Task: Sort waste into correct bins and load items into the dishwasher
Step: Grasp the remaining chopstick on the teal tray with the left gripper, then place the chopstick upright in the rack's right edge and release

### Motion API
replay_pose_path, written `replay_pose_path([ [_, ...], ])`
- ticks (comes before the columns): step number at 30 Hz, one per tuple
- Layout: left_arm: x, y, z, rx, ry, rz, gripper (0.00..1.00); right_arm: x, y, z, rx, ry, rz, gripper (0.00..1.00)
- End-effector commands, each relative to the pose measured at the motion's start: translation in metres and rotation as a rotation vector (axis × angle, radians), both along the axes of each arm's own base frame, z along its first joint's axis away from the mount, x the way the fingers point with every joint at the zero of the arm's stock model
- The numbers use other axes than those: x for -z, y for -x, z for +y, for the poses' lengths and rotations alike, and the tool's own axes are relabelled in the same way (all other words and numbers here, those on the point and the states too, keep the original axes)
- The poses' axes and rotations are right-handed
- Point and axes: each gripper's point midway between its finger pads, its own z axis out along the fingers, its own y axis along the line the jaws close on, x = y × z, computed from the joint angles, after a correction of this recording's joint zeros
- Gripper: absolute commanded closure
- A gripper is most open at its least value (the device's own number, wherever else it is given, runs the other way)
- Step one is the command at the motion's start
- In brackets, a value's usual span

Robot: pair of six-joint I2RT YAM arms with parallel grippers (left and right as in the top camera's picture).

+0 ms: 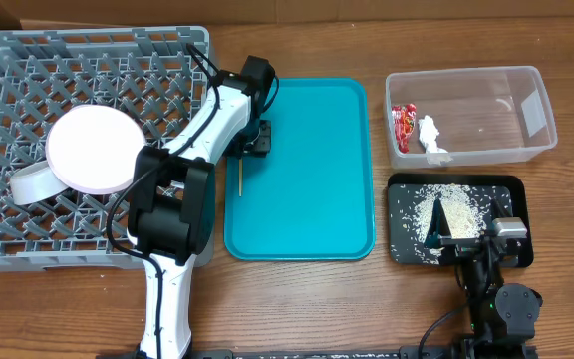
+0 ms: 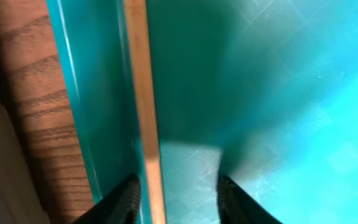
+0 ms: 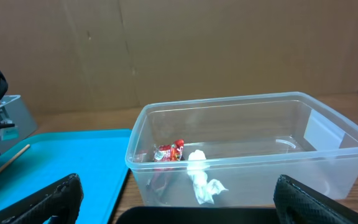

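Between the left fingers [image 2: 126, 199], close against one of them, a chopstick [image 2: 143, 93] lies on the serving tray [image 1: 307, 179], along its edge nearest the dish rack [image 1: 8, 60]. The rack sits on the counter [image 1: 297, 299] beyond that edge, with a plate [image 1: 93, 150] and a cup [image 1: 30, 184] in it. Ahead of the right fingers [image 3: 55, 199] stands the tub [image 3: 253, 106], holding a wrapper [image 3: 169, 151] and a tissue [image 3: 201, 177] side by side. Below those fingers lies the shallow tray [image 1: 511, 189] with rice [image 1: 446, 211] in it.

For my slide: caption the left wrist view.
Left end effector straddles a wooden chopstick at the edge of the teal tray.

wooden table [image 1: 297, 309], brown cardboard backdrop [image 3: 197, 50]
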Motion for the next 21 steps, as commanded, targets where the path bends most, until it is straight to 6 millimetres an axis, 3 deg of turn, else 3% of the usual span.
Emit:
replay_pose_path([
  [1,0.022,0.01,0.001,0.019,-0.006,0.066,0.73,0.002,0.0,-0.001,0.002,0.004,-0.005,0.0],
  [2,0.022,0.011,-0.002,0.034,0.014,0.073,0.84,0.002,0.0,-0.001,0.002,0.004,-0.005,0.0],
  [4,0.022,0.014,-0.011,0.073,0.059,0.089,0.95,0.002,0.0,-0.001,0.002,0.004,-0.005,0.0],
  [9,0.005,0.014,-0.016,0.065,0.096,0.086,0.96,0.002,0.0,-0.001,0.002,0.004,-0.005,0.0],
  [15,-0.074,0.004,-0.015,0.045,0.197,-0.026,0.96,0.002,0.0,-0.001,0.002,0.004,-0.005,0.0],
  [16,-0.106,0.0,-0.006,0.029,0.214,-0.098,0.96,0.002,0.0,-0.001,0.003,0.004,-0.005,0.0],
  [18,-0.138,-0.001,0.009,0.018,0.219,-0.172,0.96,0.002,0.0,-0.001,0.002,0.004,-0.005,0.0],
  [21,-0.168,0.0,0.037,0.012,0.197,-0.242,0.96,0.002,0.0,-0.001,0.002,0.004,-0.005,0.0],
])
